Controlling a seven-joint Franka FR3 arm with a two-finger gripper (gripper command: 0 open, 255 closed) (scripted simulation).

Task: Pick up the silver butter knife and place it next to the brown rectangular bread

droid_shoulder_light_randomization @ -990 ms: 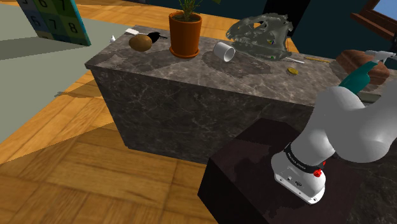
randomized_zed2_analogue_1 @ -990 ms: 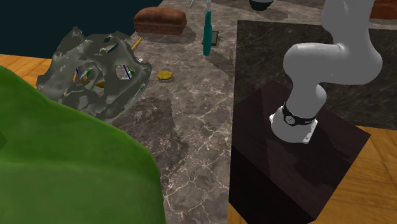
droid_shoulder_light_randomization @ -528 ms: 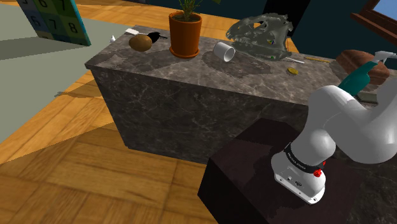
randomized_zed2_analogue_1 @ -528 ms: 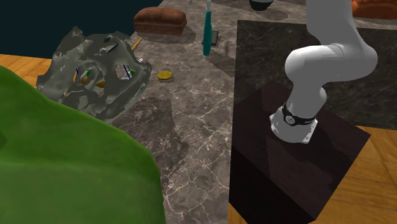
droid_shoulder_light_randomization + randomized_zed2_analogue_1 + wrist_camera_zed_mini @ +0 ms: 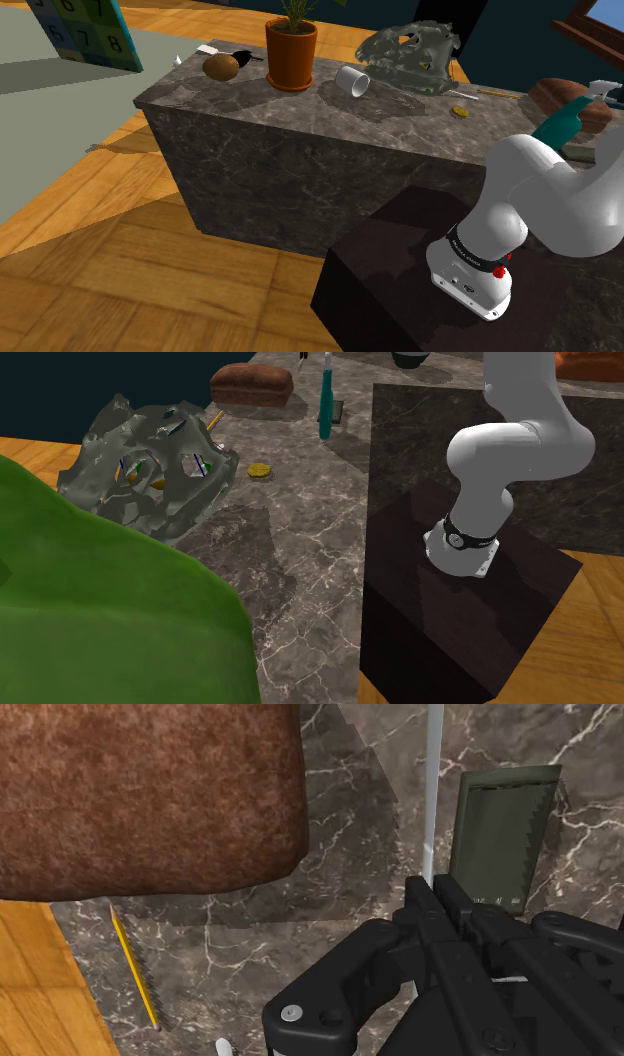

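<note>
My gripper [image 5: 428, 894] is shut on the silver butter knife [image 5: 432, 784]; its thin blade sticks straight out from between the black fingers. The knife hangs over the dark marble counter [image 5: 340, 924], between the brown rectangular bread [image 5: 150, 794] and a dark flat device [image 5: 500, 834]. The loaf lies close beside the blade. The same bread [image 5: 252, 384] lies at the counter's far end in the second exterior view, and shows behind my arm as the bread [image 5: 556, 92] in the shoulder view.
A yellow pencil [image 5: 134, 966] lies on the counter by the loaf, near the wooden floor edge. A teal upright object [image 5: 325, 402] stands beside the dark device. A grey holed rock-like piece [image 5: 150, 462], a small yellow disc [image 5: 261, 470], a potted plant [image 5: 291, 50] and a white cup [image 5: 352, 80] share the counter.
My arm's elbow has swung toward the shoulder view's right and the upper arm has shifted in the second exterior view. The things on the counter have not moved.
</note>
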